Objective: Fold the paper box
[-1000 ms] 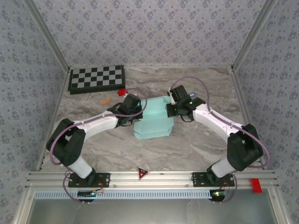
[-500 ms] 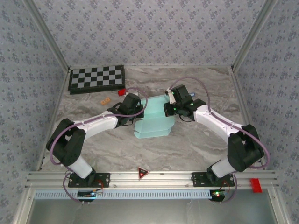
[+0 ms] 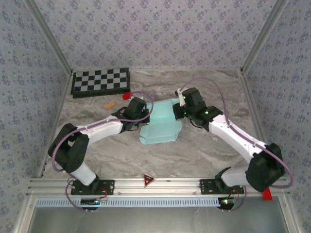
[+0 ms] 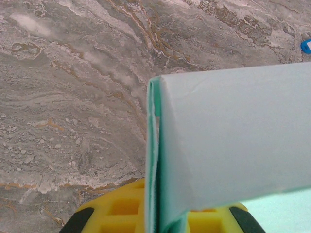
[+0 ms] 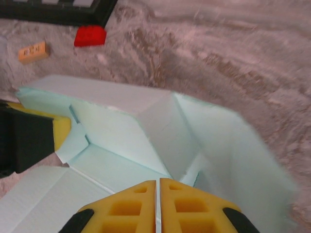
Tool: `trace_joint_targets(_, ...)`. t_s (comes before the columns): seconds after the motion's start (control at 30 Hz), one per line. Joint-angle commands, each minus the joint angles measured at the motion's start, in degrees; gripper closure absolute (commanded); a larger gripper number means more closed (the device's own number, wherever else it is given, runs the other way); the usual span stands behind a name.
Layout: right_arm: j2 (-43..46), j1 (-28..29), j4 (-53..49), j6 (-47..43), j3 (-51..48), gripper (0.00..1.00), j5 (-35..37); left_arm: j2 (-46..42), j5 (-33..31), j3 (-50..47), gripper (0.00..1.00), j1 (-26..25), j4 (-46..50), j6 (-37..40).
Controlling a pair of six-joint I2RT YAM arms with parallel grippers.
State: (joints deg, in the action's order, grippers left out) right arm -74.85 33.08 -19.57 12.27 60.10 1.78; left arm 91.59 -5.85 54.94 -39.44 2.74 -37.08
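Since the earlier overhead frame the right arm has swung outward, its elbow now lower and further towards the right edge, and the right end effector has shifted a touch up and right along the box; the left arm looks unchanged

I see the pale cyan thin-card paper box half erected in the middle of the overhead frame, on the grey marbled tabletop, between the two end effectors. Its far walls stand up while a flat panel lies towards the lower part of the frame.

Through the left wrist camera, the left end effector is clenched on a doubled edge of the card, which rises between the yellow fingers at the bottom of the frame. Through the right wrist camera, the right end effector has its fingers drawn all but together, with a hairline slit between them, facing the inner corner of the box. No card sits in that slit.

My worry is the raised walls: with the right side not holding on, the springy card could fall open again. With the left clamped, any pull from the right could also crease or tear the thin sheet, or skid it across the smooth tabletop
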Motion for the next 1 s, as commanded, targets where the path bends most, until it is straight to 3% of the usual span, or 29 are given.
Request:
trace_joint_targets(0.0, 3.7, -0.3, -2.3, -1.3, -1.2, 0.86, 5.0, -1.6, -0.8, 0.0, 1.00, -0.4, -1.7, 0.4)
trace_joint_targets(0.17, 7.5, -0.7, -4.7, -1.0, -1.1, 0.84, 13.8, -1.7, -0.9, -0.2, 1.00, -0.4, -1.6, 0.9)
trace_joint_targets(0.37, 9.4, -3.9, -6.1, 0.0, -2.3, 0.84, 16.8, -1.8, -0.5, -0.4, 1.00, -0.4, -1.9, 1.1)
trace_joint_targets(0.63, 5.9, -11.4, -3.2, 0.1, -5.4, 0.85, 4.2, -2.4, 0.5, -0.8, 1.00, -0.4, -2.6, 1.3)
trace_joint_targets(0.97, 1.8, -12.8, 2.1, -2.9, -6.7, 0.85, -5.6, -2.3, 2.0, -1.2, 1.00, -0.4, -3.8, 1.0)
